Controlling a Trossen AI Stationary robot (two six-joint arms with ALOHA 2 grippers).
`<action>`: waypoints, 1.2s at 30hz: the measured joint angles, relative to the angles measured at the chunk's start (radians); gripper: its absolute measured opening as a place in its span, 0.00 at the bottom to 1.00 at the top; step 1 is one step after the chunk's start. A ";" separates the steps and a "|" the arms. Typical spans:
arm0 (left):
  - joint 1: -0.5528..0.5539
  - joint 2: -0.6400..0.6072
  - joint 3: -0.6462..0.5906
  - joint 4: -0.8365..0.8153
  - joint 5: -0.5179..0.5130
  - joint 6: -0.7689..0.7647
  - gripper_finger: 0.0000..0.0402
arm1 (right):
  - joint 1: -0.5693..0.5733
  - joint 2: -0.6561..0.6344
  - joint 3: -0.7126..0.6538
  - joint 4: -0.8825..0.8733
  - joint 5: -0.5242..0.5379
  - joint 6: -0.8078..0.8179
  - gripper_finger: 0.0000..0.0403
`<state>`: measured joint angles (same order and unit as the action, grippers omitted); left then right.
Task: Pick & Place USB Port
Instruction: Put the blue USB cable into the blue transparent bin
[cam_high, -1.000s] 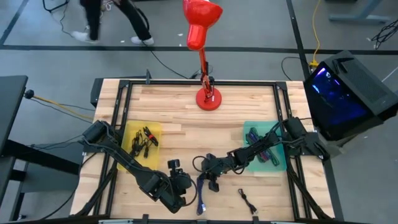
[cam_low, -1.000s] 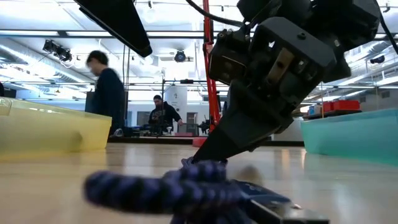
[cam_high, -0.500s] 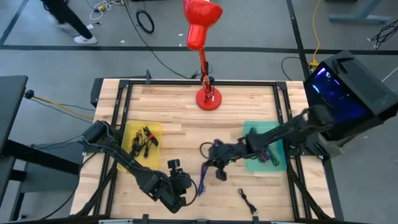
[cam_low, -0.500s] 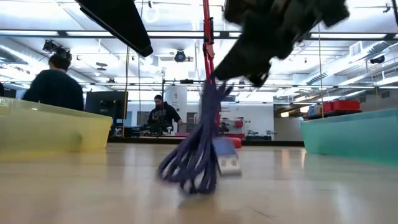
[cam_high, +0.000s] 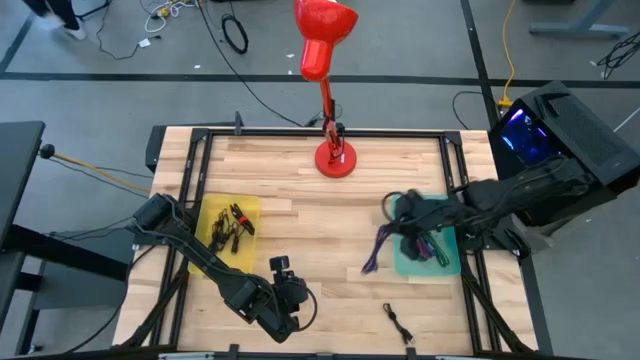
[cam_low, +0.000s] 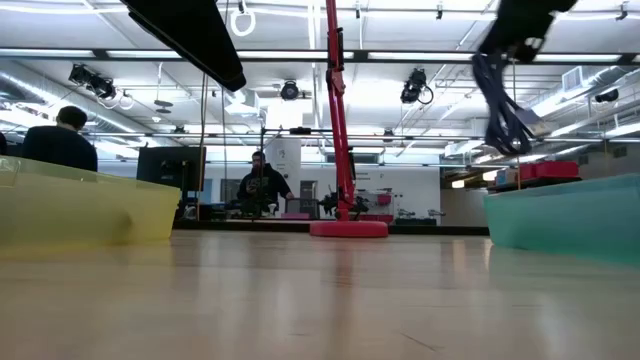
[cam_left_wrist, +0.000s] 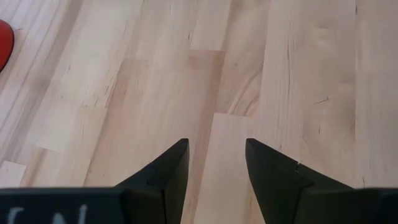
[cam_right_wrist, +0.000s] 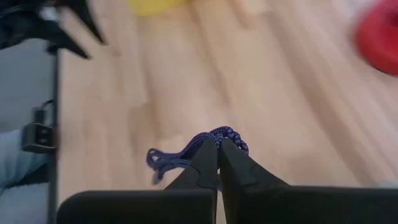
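While it hangs clear of the table, the scene reads as follows.

Cable: a purple braided USB cable (cam_high: 378, 250) dangles in the air, above the wood just beside the green bin's inner edge; in the low view (cam_low: 503, 105) it hangs high, above that bin's wall.
Right gripper: (cam_high: 397, 231) its fingers are pressed together on the cable, with loops showing past the fingertips in the right wrist view (cam_right_wrist: 217, 151); it is raised over the edge of the green bin.
Green bin: (cam_high: 448, 262) at the table's right side, with a few dark and purple cables lying in it.
Left gripper: (cam_high: 297, 300) low at the table's front, left of centre, its fingers (cam_left_wrist: 166, 174) spread apart over bare wood, holding nothing.
Black cable: (cam_high: 400, 323) a small one lying on the wood near the front edge, well apart from the green bin.
Yellow bin: (cam_high: 210, 215) on the left, with dark cables inside.
Lamp: a red lamp (cam_high: 333, 158) stands at the back, centre.
Table: (cam_high: 300, 215) light wooden planks in a black frame.
People: two show far back in the low view, one seated (cam_low: 262, 186), one at the left edge (cam_low: 60, 145).
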<state>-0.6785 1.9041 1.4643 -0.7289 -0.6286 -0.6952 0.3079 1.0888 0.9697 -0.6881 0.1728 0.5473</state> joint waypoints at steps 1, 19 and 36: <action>0.000 0.000 0.000 0.000 -0.001 0.000 0.41 | -0.001 -0.033 0.000 -0.052 0.024 0.022 0.00; 0.000 0.000 0.000 0.000 -0.007 -0.001 0.41 | -0.014 -0.315 0.000 -0.631 0.116 0.394 0.00; 0.000 0.000 0.000 0.001 -0.007 -0.001 0.41 | -0.014 -0.220 0.001 -0.735 0.046 0.441 0.06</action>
<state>-0.6785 1.9045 1.4643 -0.7284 -0.6353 -0.6964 0.2939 0.8691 0.9703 -1.4228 0.2188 0.9879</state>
